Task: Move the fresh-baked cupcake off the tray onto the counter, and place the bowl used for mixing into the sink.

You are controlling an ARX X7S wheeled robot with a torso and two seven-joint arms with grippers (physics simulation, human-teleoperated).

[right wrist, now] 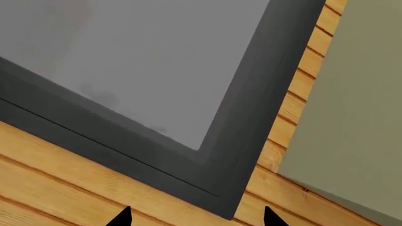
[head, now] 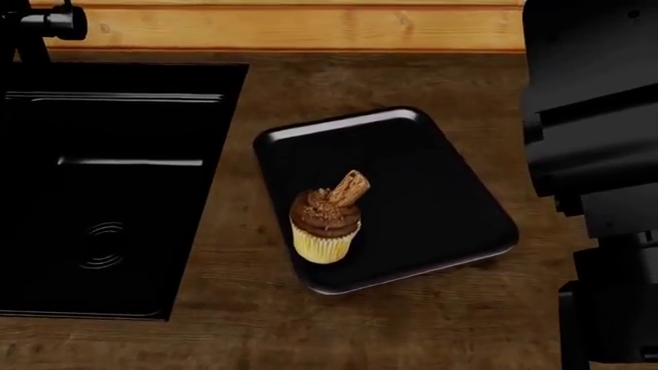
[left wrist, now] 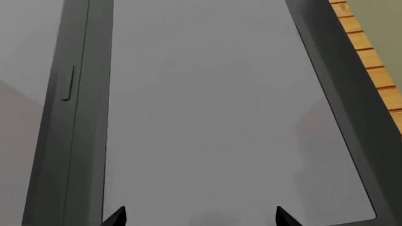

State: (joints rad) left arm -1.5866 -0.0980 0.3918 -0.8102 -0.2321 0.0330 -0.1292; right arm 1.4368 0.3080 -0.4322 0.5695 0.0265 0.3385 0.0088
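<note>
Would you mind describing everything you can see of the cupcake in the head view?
The cupcake is small, with a pale yellow pleated wrapper, dark chocolate frosting flecked with crumbs, and a brown chocolate flake stuck in the top, leaning toward the wall. It stands upright on the near left part of the flat black tray, close to the rim, and only its base touches the tray. The tray lies on the wood counter, to the right of the sink. No gripper touches it.

no readable text, no labels, no brands, no numbers, no signs in any view
</note>
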